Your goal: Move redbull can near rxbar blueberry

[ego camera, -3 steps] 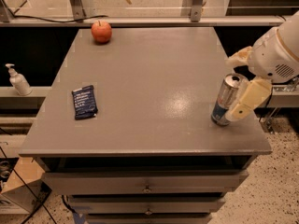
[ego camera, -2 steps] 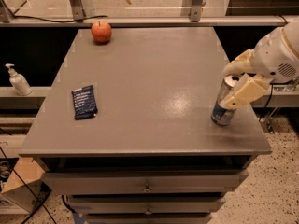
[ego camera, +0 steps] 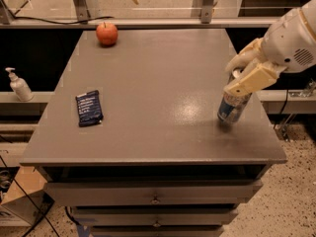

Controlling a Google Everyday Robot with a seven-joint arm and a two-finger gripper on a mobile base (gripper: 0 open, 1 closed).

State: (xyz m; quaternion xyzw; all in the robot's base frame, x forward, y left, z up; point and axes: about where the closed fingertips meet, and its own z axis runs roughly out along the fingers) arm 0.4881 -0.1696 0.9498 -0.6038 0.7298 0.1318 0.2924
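The redbull can (ego camera: 232,107), silver with blue panels, is near the right edge of the grey table (ego camera: 158,83), leaning a little. My gripper (ego camera: 243,73) comes in from the right and is shut on the can's upper part, one cream finger behind it and one in front. The finger in front partly hides the can's top. The rxbar blueberry (ego camera: 89,107), a dark navy wrapper with white text, lies flat on the table's left side, far from the can.
A red apple (ego camera: 106,33) sits at the table's far left corner. A white pump bottle (ego camera: 19,85) stands on a shelf to the left, off the table. Drawers (ego camera: 155,194) run below the table's front edge. A cardboard box (ego camera: 19,196) sits on the floor at lower left.
The gripper's fingers have closed in around the can's top. The can has shifted slightly left and away from the front edge, and now leans.
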